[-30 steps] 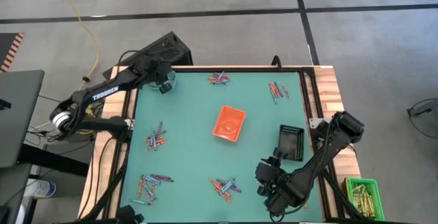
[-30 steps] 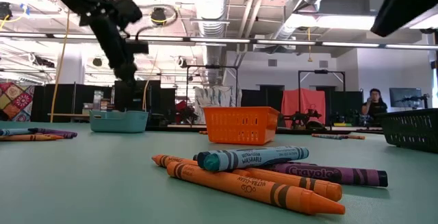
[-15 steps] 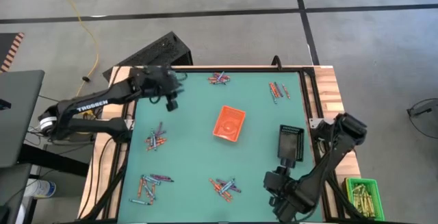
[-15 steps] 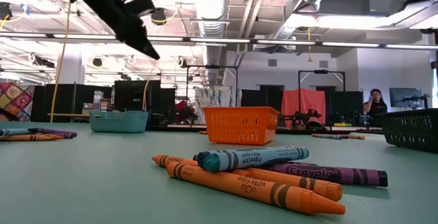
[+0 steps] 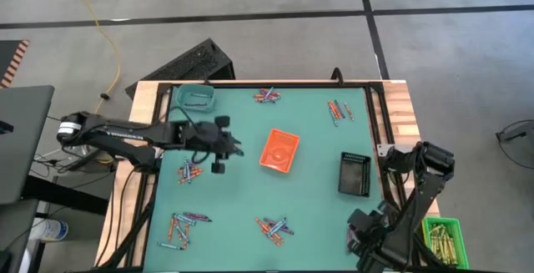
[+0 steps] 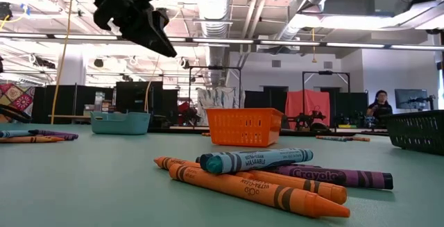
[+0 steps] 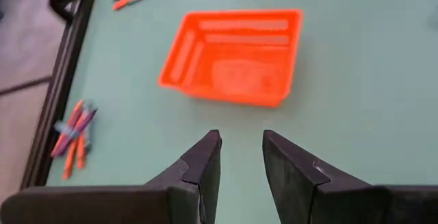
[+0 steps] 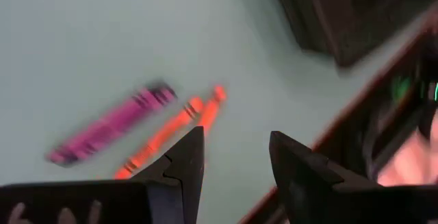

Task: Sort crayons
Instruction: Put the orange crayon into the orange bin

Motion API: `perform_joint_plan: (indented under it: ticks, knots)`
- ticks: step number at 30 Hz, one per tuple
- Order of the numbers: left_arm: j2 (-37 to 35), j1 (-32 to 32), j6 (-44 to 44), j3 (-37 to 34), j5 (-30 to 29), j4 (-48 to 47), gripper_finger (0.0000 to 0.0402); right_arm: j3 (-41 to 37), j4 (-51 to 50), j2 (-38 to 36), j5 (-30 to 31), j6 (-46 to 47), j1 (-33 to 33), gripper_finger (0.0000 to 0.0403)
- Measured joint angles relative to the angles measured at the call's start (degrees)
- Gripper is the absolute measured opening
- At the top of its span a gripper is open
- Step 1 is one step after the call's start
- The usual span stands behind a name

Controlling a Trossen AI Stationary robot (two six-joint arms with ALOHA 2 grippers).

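Green matting covers the table (image 5: 250, 139), and the crayons lie on it in loose clusters: one at twelve o'clock (image 5: 267, 96), one toward two o'clock (image 5: 337, 109), one at nine o'clock (image 5: 190, 171), one at seven o'clock (image 5: 182, 226) and one at six o'clock (image 5: 274, 226), this last the orange, teal and purple sticks lying nearest in the low view (image 6: 263, 173). At the centre sits the orange tray (image 5: 279, 150), with the black tray (image 5: 355, 174) at four o'clock and the teal tray (image 5: 196, 98) at eleven o'clock. The left gripper (image 5: 219, 149) hangs above the mat between the nine o'clock cluster and the orange tray, its fingers (image 7: 205, 166) parted with nothing between them, the wrist looking toward the orange tray (image 7: 236, 56). The right gripper (image 8: 233, 162) is down at five o'clock by the table's edge, its fingers partly open and empty, with a purple crayon (image 8: 113, 125) and orange ones (image 8: 174, 131) lying on the mat ahead. The step in hand looks like a reach for the next crayon; it would go best to single out one stick at the edge of a cluster, line the fingers across its length, and come down so that neighbours are not dragged along. Nothing stands in the left arm's way except the orange tray itself, just beside it. Off the table at five o'clock a green bin (image 5: 442, 236) holds yellow-olive sticks, not part of the sorting.
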Motion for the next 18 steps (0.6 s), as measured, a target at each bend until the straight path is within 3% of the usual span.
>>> perform_joint_plan:
  ticks: [7, 18]
  knots:
    - [5.48, -5.8, 1.32, 0.0, -2.97, 8.2, 0.01, -6.52, 7.74, 0.04, -3.74, 5.61, 1.98, 0.0175]
    - [8.71, -7.74, 0.69, 0.0, -3.19, 11.71, 0.01, -11.26, 17.21, 0.04, -3.68, 5.85, 1.73, 0.0175]
